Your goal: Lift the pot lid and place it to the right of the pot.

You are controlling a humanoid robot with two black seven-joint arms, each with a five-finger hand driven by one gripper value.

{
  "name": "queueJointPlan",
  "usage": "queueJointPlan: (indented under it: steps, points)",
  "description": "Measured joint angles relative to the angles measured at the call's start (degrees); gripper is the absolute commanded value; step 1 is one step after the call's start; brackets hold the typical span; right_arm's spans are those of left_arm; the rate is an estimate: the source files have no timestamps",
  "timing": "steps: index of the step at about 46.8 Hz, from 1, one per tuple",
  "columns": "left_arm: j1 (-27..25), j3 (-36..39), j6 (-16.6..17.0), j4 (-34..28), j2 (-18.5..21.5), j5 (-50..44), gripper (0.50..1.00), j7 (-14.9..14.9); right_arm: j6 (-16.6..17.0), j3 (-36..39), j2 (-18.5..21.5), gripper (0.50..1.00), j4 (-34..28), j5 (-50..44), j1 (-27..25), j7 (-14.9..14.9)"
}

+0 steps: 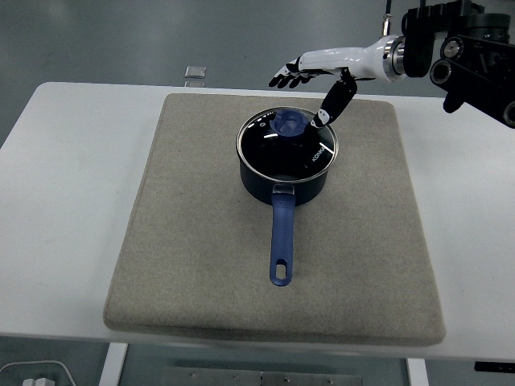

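Head view, looking forward and down over a white table [72, 185]. Covered across most of its middle by a square grey felt mat [185, 265].

On the mat's far half, a dark blue pot [283, 178], upright, with a long blue handle [281, 240] pointing toward the near edge and ending in a hanging hole. Closed by a glass pot lid [287, 145] with a metal rim, sitting flat on the pot's rim. At the lid's far side, a round blue knob [290, 122].

Reaching in from the upper right, the right hand [318, 68], white-backed with black fingers, on a black arm. Spread loose and gripping nothing: four fingers [286, 77] fanned out toward the left, above and beyond the lid's far edge, and the thumb [331, 103] angled downward with its tip just beside the knob's right side. Cannot tell whether the thumb tip touches the knob or the glass. Bare mat to the right of the pot.

Beyond the mat's far left corner, a small clear rectangular object [193, 75] at the table's far edge; too small to identify.
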Motion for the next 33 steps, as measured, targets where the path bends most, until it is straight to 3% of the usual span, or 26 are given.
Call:
queueJointPlan:
  steps: [10, 33]
  points:
    - [-0.04, 0.00, 0.00, 0.00, 0.00, 0.00, 1.000, 0.00, -1.29, -2.10, 1.07, 0.926, 0.01, -1.75, 0.61, 0.06]
    - [-0.04, 0.00, 0.00, 0.00, 0.00, 0.00, 1.000, 0.02, -4.18, -5.01, 2.48, 0.921, 0.01, -7.47, 1.84, 3.77]
